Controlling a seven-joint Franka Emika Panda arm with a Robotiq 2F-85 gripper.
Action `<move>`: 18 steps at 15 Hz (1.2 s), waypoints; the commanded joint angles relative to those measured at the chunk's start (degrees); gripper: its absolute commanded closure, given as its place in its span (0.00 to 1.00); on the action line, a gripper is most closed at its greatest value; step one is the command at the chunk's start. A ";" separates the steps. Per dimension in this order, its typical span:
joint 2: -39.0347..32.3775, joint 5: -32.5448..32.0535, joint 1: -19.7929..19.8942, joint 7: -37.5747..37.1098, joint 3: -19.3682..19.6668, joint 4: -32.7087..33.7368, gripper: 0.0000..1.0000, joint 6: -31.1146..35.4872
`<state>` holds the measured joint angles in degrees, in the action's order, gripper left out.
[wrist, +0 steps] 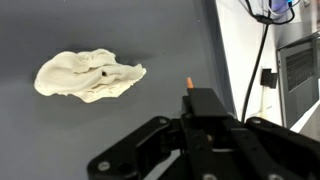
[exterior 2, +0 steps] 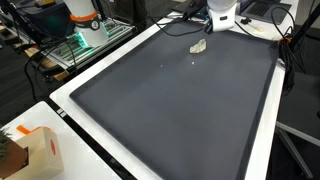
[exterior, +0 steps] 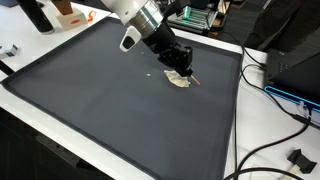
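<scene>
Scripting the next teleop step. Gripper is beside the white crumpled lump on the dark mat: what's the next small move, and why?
Probably a short sideways shift to centre the gripper over the crumpled lump. In the wrist view the lump lies off to one side of the gripper, apart from it, on the dark mat. The jaws are nearly closed.

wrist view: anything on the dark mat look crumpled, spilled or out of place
A pale crumpled lump lies lopsided on the dark mat, beside the gripper. In an exterior view a tiny white speck lies apart from it.
</scene>
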<state>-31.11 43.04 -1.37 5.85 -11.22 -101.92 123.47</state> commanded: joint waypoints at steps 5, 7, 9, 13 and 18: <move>-1.58 4.57 0.69 -0.27 1.21 0.20 0.97 -1.43; -1.77 5.13 0.89 -0.24 1.53 0.19 0.97 -1.37; -2.07 5.53 1.05 -0.79 1.97 0.28 0.97 -1.30; -2.34 6.86 0.92 -3.06 2.92 0.19 0.97 -0.38; -2.24 8.14 0.76 -6.75 3.77 -0.13 0.97 -0.35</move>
<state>-33.10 49.20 -0.49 0.82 -8.07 -101.93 123.44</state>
